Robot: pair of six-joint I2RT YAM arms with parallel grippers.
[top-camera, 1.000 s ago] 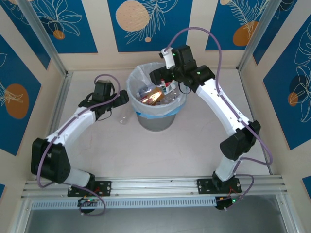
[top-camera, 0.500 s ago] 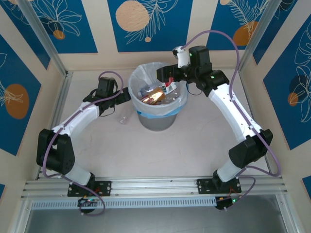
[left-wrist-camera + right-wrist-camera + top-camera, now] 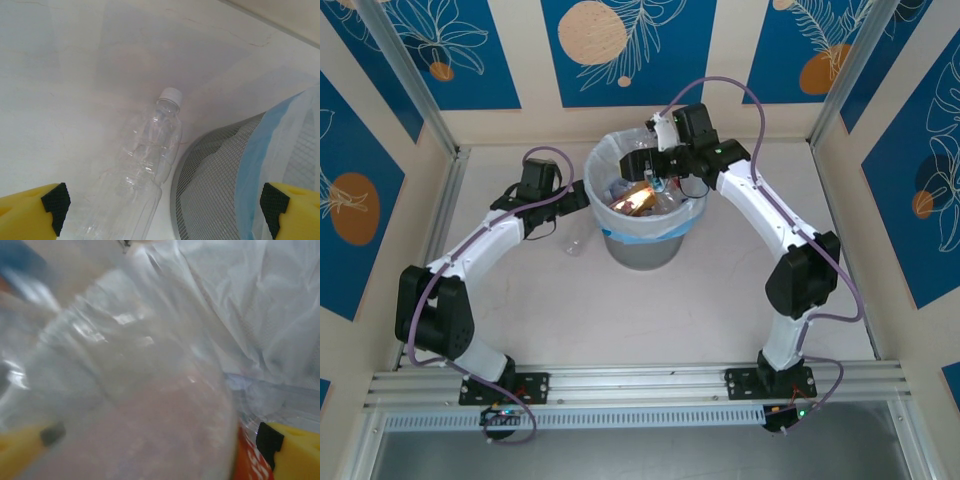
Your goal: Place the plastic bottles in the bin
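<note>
The grey mesh bin [image 3: 642, 250], lined with a white bag with a blue edge [image 3: 260, 150], stands mid-table. Inside lie several plastic bottles, one with an orange label [image 3: 638, 198]. A clear plastic bottle with a white cap [image 3: 150, 160] lies on the table against the bin's left side [image 3: 575, 243]. My left gripper [image 3: 572, 200] hovers open just above it, its yellow fingertips [image 3: 30, 212] straddling bottle and bin wall. My right gripper [image 3: 645, 175] hangs over the bin's mouth, open. A blurred clear bottle [image 3: 140, 390] sits very close between its jaws [image 3: 160, 445]; I cannot tell if it is gripped.
Cream side walls and an aluminium frame [image 3: 430, 110] enclose the table [image 3: 650, 310]. The bin wall [image 3: 215, 190] is right next to my left gripper's right finger. Purple cables loop above both wrists.
My right gripper swung left and lower over the bin's mouth, its elbow shifting inward. The left arm crept slightly toward the bin early on, then held still above the bottle.
</note>
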